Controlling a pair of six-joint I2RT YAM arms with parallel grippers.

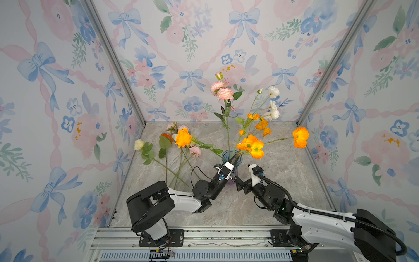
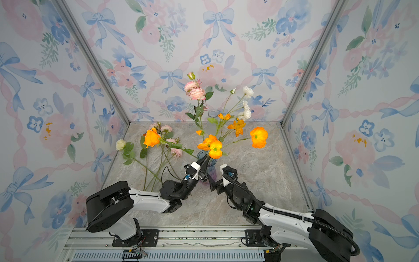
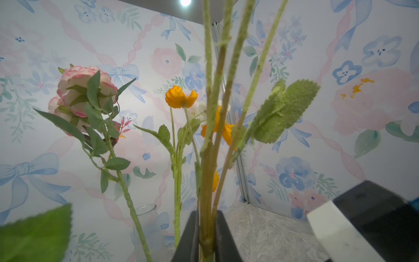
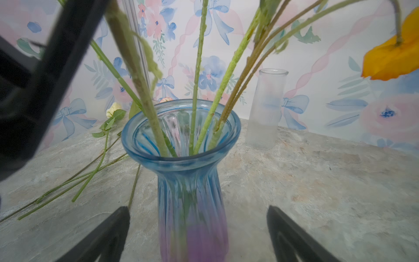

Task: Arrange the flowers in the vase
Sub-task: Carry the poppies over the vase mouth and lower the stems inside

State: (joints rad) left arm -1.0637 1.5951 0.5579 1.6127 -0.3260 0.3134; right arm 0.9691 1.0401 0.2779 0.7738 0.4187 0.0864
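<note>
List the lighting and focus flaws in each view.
Both top views: even, soft light, faint shadows, wide-angle splay of the frame posts. Left wrist view: lamp glare at the edge; the near leaf and poppy stem are soft. Right wrist view: the blue vase smears toward its base; the clear vase is hazy.

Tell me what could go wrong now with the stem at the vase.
1. The left gripper pinches the poppy stem just above the blue vase; pulling away before it opens could drag the stem out or tip the vase.
2. The right gripper stands open on both sides of the vase without touching, so the vase seems unsupported.
3. The orange blooms lean far out; released, the stem might swing.
</note>
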